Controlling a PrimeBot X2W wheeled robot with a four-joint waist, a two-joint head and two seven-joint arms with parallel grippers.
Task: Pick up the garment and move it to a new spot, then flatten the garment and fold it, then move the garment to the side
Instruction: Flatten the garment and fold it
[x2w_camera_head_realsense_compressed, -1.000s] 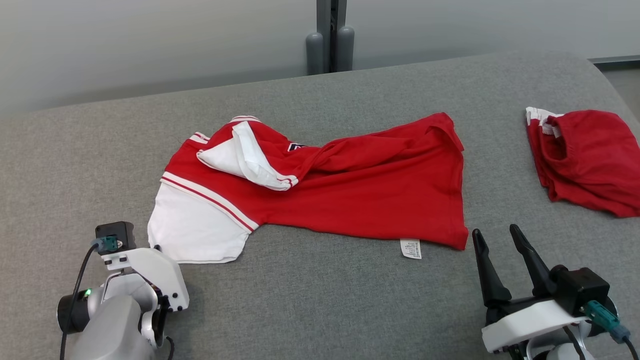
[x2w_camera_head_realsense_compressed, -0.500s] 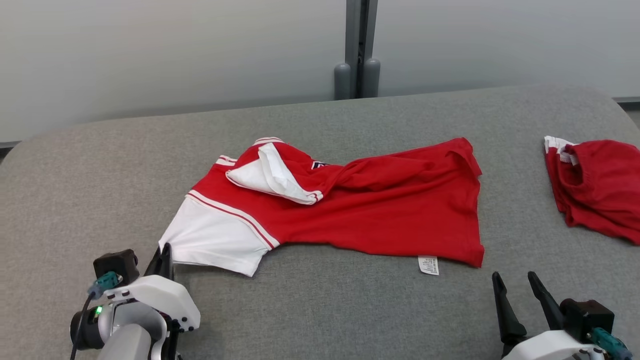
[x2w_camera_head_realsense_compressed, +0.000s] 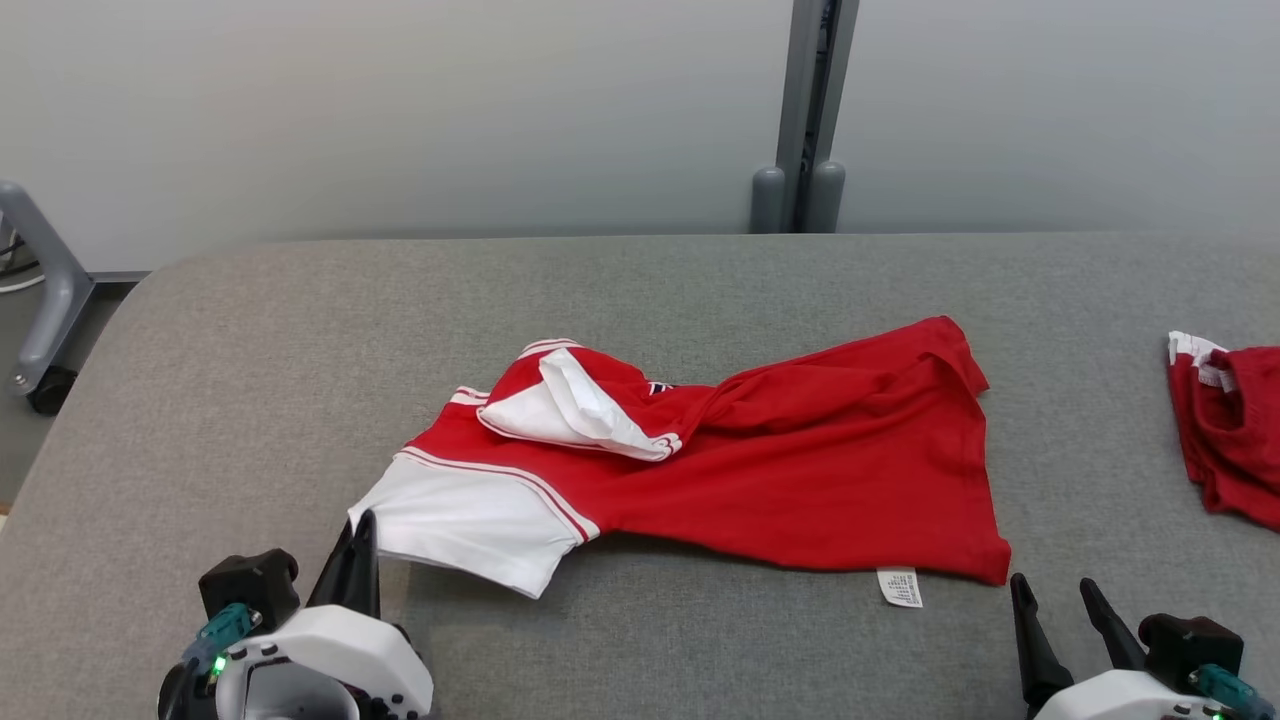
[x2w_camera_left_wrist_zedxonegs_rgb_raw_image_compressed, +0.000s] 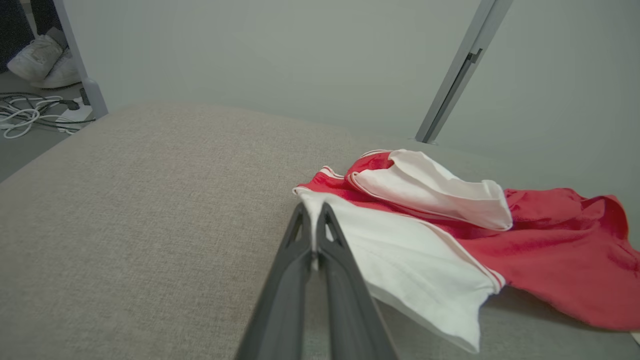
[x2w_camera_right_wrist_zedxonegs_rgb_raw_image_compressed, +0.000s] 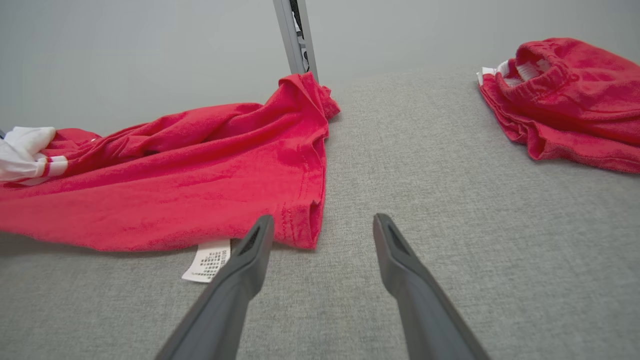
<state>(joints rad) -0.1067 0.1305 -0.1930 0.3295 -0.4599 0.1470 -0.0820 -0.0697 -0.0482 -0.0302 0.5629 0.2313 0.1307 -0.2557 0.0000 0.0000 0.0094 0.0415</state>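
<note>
The garment (x2w_camera_head_realsense_compressed: 800, 480) is a red shirt with white sleeves, lying rumpled on the grey padded table (x2w_camera_head_realsense_compressed: 650, 290). One white sleeve is folded over its chest. My left gripper (x2w_camera_head_realsense_compressed: 360, 525) is shut on the near corner of the other white sleeve (x2w_camera_left_wrist_zedxonegs_rgb_raw_image_compressed: 410, 260), and a sliver of white cloth shows between its fingers (x2w_camera_left_wrist_zedxonegs_rgb_raw_image_compressed: 345, 280). That sleeve's lower edge hangs slightly off the surface. My right gripper (x2w_camera_head_realsense_compressed: 1055, 590) stands open just short of the red hem corner (x2w_camera_right_wrist_zedxonegs_rgb_raw_image_compressed: 305, 225), touching nothing. A white care label (x2w_camera_right_wrist_zedxonegs_rgb_raw_image_compressed: 207, 260) sticks out beside its left finger.
A second red garment (x2w_camera_head_realsense_compressed: 1235, 430) lies bunched at the table's right edge. A grey post (x2w_camera_head_realsense_compressed: 800, 190) stands behind the table against the wall. A metal frame leg (x2w_camera_head_realsense_compressed: 45, 290) is off the left end, with cables (x2w_camera_left_wrist_zedxonegs_rgb_raw_image_compressed: 25, 115) and a person's shoes (x2w_camera_left_wrist_zedxonegs_rgb_raw_image_compressed: 42, 60) on the floor.
The head camera has tilted and turned, so the whole scene has slid down and right. My left gripper's fingers have come up into sight, closed at the white sleeve's corner, and the sleeve has narrowed.
</note>
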